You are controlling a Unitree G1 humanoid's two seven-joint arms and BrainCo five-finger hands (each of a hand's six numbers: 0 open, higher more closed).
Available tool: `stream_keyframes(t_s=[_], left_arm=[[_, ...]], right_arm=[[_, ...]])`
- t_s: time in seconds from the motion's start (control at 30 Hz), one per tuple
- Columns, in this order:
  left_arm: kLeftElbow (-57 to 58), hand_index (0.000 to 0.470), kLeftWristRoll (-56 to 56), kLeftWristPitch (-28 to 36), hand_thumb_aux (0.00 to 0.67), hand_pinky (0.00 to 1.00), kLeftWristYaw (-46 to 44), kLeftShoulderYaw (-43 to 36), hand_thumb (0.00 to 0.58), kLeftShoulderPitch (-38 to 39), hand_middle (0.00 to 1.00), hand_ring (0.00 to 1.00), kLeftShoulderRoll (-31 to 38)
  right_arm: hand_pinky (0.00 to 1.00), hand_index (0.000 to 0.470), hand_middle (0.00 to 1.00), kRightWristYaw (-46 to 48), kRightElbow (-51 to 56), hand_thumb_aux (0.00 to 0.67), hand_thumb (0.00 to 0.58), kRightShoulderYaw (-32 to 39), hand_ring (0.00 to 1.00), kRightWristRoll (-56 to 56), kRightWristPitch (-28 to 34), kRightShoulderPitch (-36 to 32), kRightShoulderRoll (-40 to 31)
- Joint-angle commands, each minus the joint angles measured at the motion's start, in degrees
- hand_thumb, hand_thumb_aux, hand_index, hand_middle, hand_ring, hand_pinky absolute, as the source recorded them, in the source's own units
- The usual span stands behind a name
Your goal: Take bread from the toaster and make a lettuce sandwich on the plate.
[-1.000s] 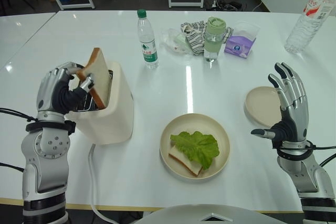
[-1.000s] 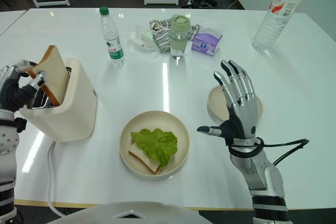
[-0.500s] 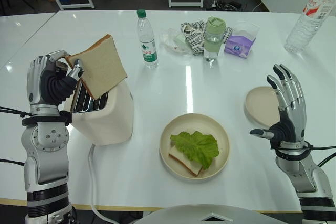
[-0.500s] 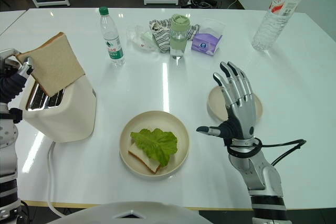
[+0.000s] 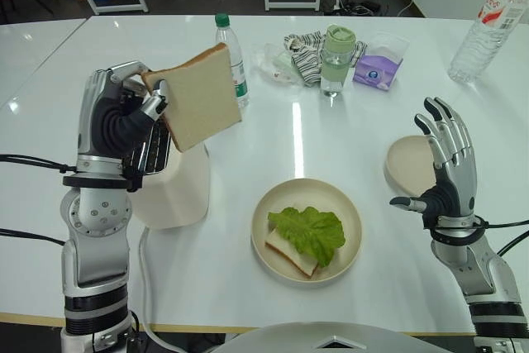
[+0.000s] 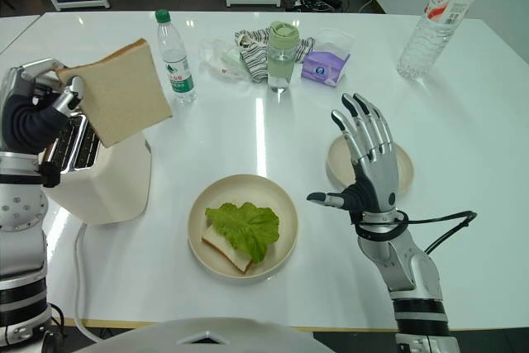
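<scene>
Left eye view: left hand [image 5: 116, 126] is pinching a bread slice [image 5: 198, 98] by its corner above the toaster [image 5: 169, 183], right hand [image 5: 442, 175] hovering w/ fingers spread; slice should be landing flat on the lettuce [image 5: 312, 233] on the plate [image 5: 343, 204].

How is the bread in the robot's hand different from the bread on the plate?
The held slice is up in the air, tilted, above the toaster; the plate slice lies flat. The held slice is bare, pinched by the left hand; the plate slice is mostly covered by lettuce. Both are pale with a brown crust.
</scene>
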Motion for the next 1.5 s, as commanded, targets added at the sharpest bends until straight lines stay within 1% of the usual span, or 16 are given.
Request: stream_keyframes(t_s=[0.03,0.2,0.27,0.33,0.47,0.63,0.73,0.83,0.9,0.93,1.07,1.23,1.33,1.4,1.43,1.5], left_arm=[[-4.8,0.470,-4.5,3.5,0.670,1.00,-5.2,-4.5,0.580,-0.1,1.00,1.00,-1.7],[-4.4,0.470,-10.7,7.3,0.670,1.00,-13.9,-11.0,0.580,-0.9,1.00,1.00,-1.4],[-4.7,0.470,-13.4,10.4,0.670,1.00,-16.4,-12.6,0.580,-1.3,1.00,1.00,-1.9],[-5.2,0.470,-14.7,13.4,0.670,1.00,-17.1,-14.7,0.580,-1.1,1.00,1.00,-3.4],[-4.8,0.470,-14.9,16.1,0.670,1.00,-16.9,-19.1,0.580,1.2,1.00,1.00,-6.1],[-4.7,0.470,-16.7,19.1,0.670,1.00,-17.4,-20.4,0.580,2.3,1.00,1.00,-7.9],[-5.1,0.470,-16.5,19.0,0.670,1.00,-17.3,-21.1,0.580,2.7,1.00,1.00,-8.0],[-4.1,0.470,-14.1,16.7,0.670,1.00,-15.9,-21.6,0.580,2.5,1.00,1.00,-8.0],[-2.7,0.470,-10.3,12.9,0.670,1.00,-14.0,-22.4,0.580,2.3,1.00,1.00,-7.5],[-2.0,0.470,-7.7,10.3,0.670,1.00,-12.7,-23.1,0.580,2.3,1.00,1.00,-7.1],[3.3,0.470,8.7,-4.9,0.670,1.00,-4.3,-27.0,0.580,2.6,1.00,1.00,-3.3],[9.4,0.470,21.6,-16.2,0.670,1.00,4.5,-30.0,0.580,3.6,1.00,1.00,-1.0],[13.5,0.470,32.3,-20.3,0.670,1.00,13.2,-31.6,0.580,2.9,1.00,1.00,0.1],[15.4,0.470,37.2,-21.9,0.670,1.00,18.0,-32.3,0.580,2.3,1.00,1.00,0.3],[15.6,0.470,38.3,-22.4,0.670,1.00,19.4,-32.4,0.580,2.3,1.00,1.00,0.0],[14.6,0.470,37.0,-23.0,0.670,1.00,20.3,-31.7,0.580,2.8,1.00,1.00,-0.8]], right_arm=[[0.00,0.000,0.00,0.4,2.7,0.000,0.000,1.0,0.00,0.1,-0.3,-2.9,-1.2],[0.00,0.000,0.00,2.5,5.8,0.000,0.000,1.4,0.00,2.3,-1.5,-5.7,-3.4],[0.00,0.000,0.00,3.6,6.2,0.000,0.000,1.3,0.00,3.5,-2.4,-6.3,-4.4],[0.00,0.000,0.00,4.9,6.3,0.000,0.000,1.3,0.00,4.4,-3.3,-7.0,-5.5],[0.00,0.000,0.00,7.7,6.2,0.000,0.000,2.0,0.00,6.1,-5.4,-6.9,-6.8],[0.00,0.000,0.00,10.9,7.2,0.000,0.000,3.4,0.00,6.7,-7.1,-7.4,-7.6],[0.00,0.000,0.00,12.5,8.0,0.000,0.000,4.2,0.00,6.9,-7.7,-7.9,-7.7],[0.00,0.000,0.00,13.1,8.7,0.000,0.000,4.3,0.00,7.0,-8.0,-8.1,-7.6],[0.00,0.000,0.00,13.3,9.0,0.000,0.000,4.3,0.00,7.1,-8.2,-8.2,-7.5],[0.00,0.000,0.00,13.5,9.1,0.000,0.000,4.3,0.00,7.2,-8.3,-8.2,-7.6],[0.00,0.000,0.00,13.7,9.0,0.000,0.000,4.0,0.00,7.4,-8.5,-8.2,-7.5],[0.00,0.000,0.00,14.1,8.4,0.000,0.000,4.1,0.00,7.2,-8.7,-8.2,-7.3],[0.00,0.000,0.00,14.7,8.1,0.000,0.000,4.9,0.00,6.9,-8.9,-8.4,-7.0],[0.00,0.000,0.00,15.3,7.8,0.000,0.000,5.3,0.00,6.7,-9.0,-8.5,-7.0],[0.00,0.000,0.00,15.5,7.7,0.000,0.000,5.4,0.00,6.8,-9.0,-8.6,-7.0],[0.00,0.000,0.00,15.8,7.5,0.000,0.000,5.5,0.00,6.8,-9.1,-8.6,-7.1]])
